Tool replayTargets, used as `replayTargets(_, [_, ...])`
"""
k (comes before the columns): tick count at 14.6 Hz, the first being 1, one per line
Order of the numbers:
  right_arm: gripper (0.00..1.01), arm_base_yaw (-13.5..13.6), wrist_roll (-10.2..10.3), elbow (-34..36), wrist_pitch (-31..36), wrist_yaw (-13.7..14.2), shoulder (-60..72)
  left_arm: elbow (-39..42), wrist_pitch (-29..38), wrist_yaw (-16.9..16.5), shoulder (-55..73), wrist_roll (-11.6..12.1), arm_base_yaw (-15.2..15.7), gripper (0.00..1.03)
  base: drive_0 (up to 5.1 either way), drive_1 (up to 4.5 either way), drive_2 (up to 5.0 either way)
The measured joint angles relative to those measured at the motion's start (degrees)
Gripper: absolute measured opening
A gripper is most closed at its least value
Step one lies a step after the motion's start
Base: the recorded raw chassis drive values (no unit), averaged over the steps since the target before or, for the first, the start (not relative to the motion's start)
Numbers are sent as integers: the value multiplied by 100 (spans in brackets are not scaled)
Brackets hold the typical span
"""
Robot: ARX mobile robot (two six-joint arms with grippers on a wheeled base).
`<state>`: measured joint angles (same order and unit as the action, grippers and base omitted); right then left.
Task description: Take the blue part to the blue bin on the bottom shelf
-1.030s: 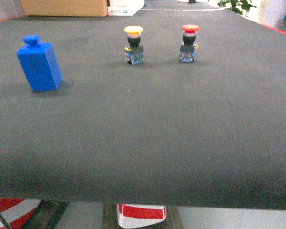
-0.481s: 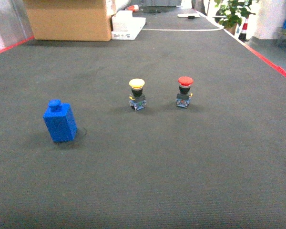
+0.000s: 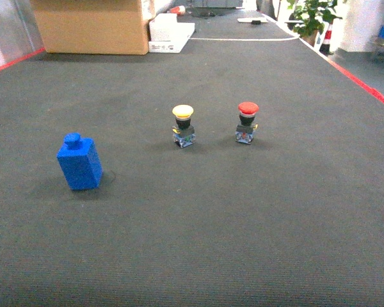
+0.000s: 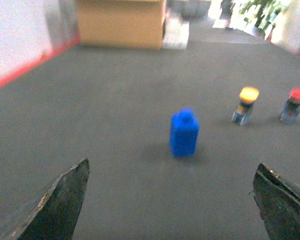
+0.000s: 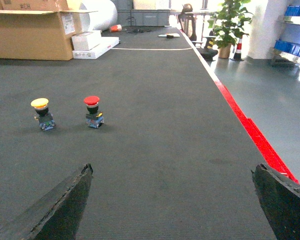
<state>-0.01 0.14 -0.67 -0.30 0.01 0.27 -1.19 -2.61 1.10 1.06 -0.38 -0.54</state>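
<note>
Three small things stand on the wide dark-grey mat-covered table (image 3: 243, 224): a blue plastic block with a top knob (image 3: 80, 163) at left, upright, probably light and rigid; grip its flat sides. Yellow-capped push button (image 3: 184, 125) and red-capped push button (image 3: 246, 121) stand well apart from it. Left claw (image 4: 170, 200) and right claw (image 5: 172, 200) are spread wide, empty.

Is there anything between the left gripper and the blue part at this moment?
Nothing visible. In the left wrist view the blue part stands upright on bare dark carpet ahead of the open left gripper. The yellow push button and red push button sit off to its right, clear of the path.
</note>
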Motion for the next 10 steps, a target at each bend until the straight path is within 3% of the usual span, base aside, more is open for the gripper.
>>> replayTargets(1, [98,0,7,0,-2,4,0,-238,-181,667,767,-170,-437,98,0,0,0])
replayTargets(2, [98,0,0,0,2,-4,0,-380,688,942,1886,-177,-850,98,0,0,0])
replayTargets(3, [98,0,0,0,-2,-2,0,-549,1685,922,2988,-164,-1088,98,0,0,0])
replayTargets(5, [98,0,0,0,2,-2,0,-1276,3534,732,5340,-109,-1108,98,0,0,0])
replayTargets(7, [98,0,0,0,2,0,0,-1961,4822,640,7453,-111,-1045,98,0,0,0])
replayTargets(10, [98,0,0,0,0,0,0,-2708,5471,616,9600,-269,-975,98,0,0,0])
